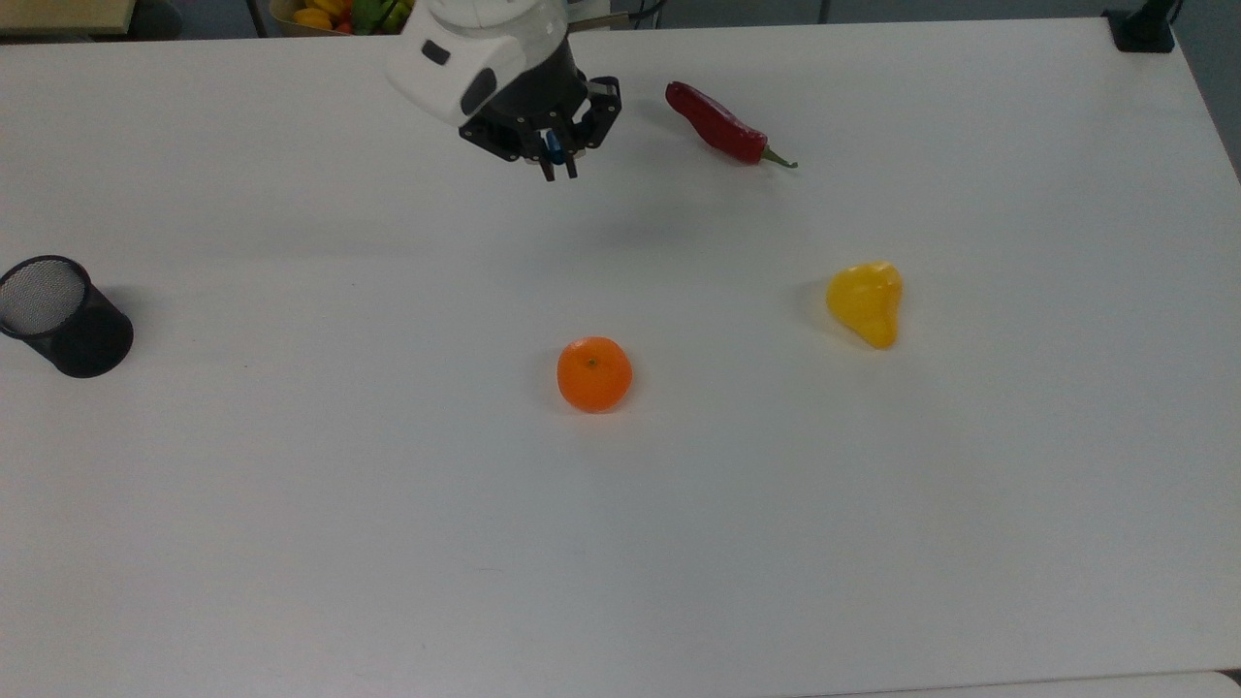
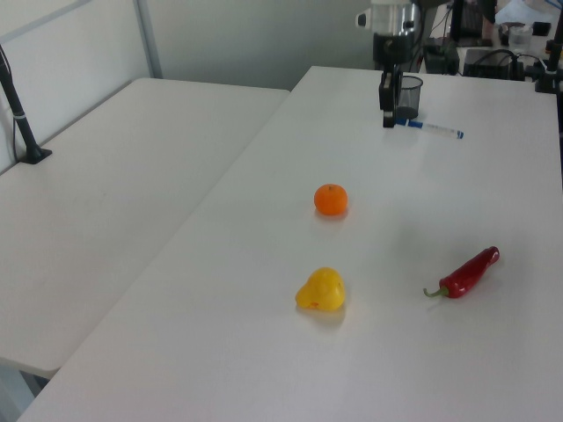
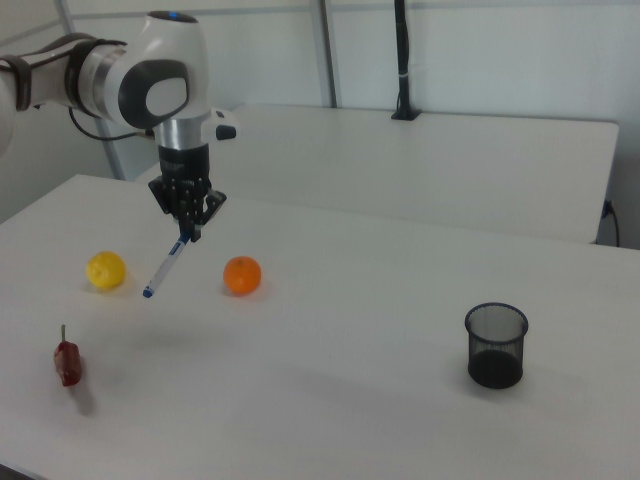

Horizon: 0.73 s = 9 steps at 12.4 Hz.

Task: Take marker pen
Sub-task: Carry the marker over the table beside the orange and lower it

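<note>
My gripper (image 1: 558, 172) hangs above the back middle of the white table (image 1: 291, 504), shut on the marker pen (image 1: 554, 145). In the top view just a blue bit of the pen shows between the fingers. The left view has my gripper (image 2: 388, 120) holding the pen (image 2: 431, 128) by its blue end, the white barrel sticking out to the left view's right. Seen from the right view, the pen (image 3: 165, 268) slants down from my gripper (image 3: 190, 233) toward the right view's left, clear of the table.
A black mesh cup (image 1: 63, 315) stands at the top view's left edge. An orange (image 1: 593, 374) lies mid-table, a yellow pepper (image 1: 866, 302) to its right, and a red chili (image 1: 722, 124) at the back, close to the right of my gripper.
</note>
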Motion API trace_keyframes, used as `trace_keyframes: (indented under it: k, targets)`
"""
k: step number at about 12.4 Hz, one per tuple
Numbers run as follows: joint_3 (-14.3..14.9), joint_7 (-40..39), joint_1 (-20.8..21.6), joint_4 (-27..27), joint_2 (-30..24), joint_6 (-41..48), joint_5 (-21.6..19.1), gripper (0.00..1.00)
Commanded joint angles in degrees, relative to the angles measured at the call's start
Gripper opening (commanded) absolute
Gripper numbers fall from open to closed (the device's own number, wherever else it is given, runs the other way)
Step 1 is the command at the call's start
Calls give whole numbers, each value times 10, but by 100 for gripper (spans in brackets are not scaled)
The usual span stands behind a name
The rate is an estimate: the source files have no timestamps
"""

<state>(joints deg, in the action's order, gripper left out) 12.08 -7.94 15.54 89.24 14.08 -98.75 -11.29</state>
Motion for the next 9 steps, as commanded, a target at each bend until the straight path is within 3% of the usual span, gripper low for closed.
trace_keyframes:
  k: [1, 6, 9]
  targets:
    - [0, 8, 24, 85, -11, -100, 7, 3]
    - [-49, 33, 25, 196, -10, -276, 18, 3]
    - [-58, 36, 26, 242, -5, -353, 26, 3]
